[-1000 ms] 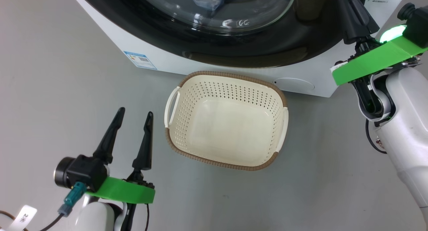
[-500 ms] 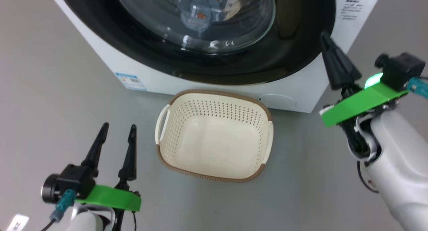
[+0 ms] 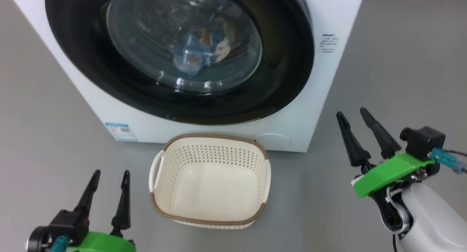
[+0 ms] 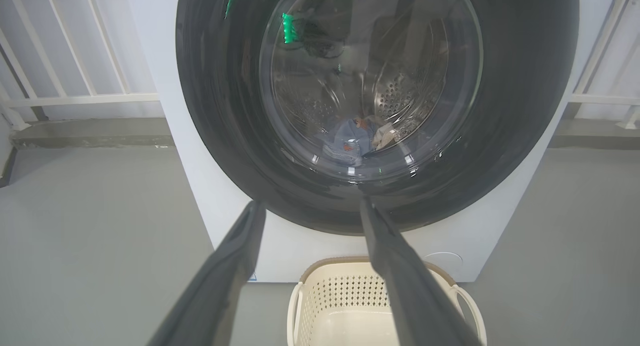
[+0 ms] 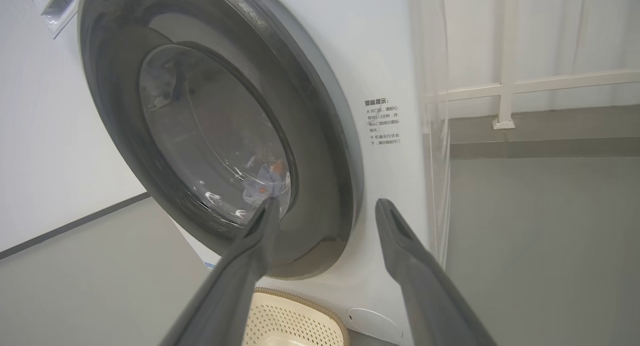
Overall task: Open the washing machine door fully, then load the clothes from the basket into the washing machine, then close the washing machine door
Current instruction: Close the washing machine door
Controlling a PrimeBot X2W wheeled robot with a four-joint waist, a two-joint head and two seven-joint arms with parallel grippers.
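The washing machine stands ahead with its black-rimmed washing machine door shut against the front. Through the glass, the light blue clothes lie inside the drum; they also show as clothes in the left wrist view. The cream basket sits on the floor before the machine, with nothing in it. My left gripper hovers open at the lower left, beside the basket. My right gripper is open at the right, clear of the machine, holding nothing.
A blue label sticker marks the machine's lower left front, and a round filter cover sits behind the basket. White railings and a low kerb run behind. Grey floor spreads right of the machine.
The head camera has tilted up and back, showing more of the machine. My right gripper has drawn away from the door's right rim and its fingers have opened from shut.
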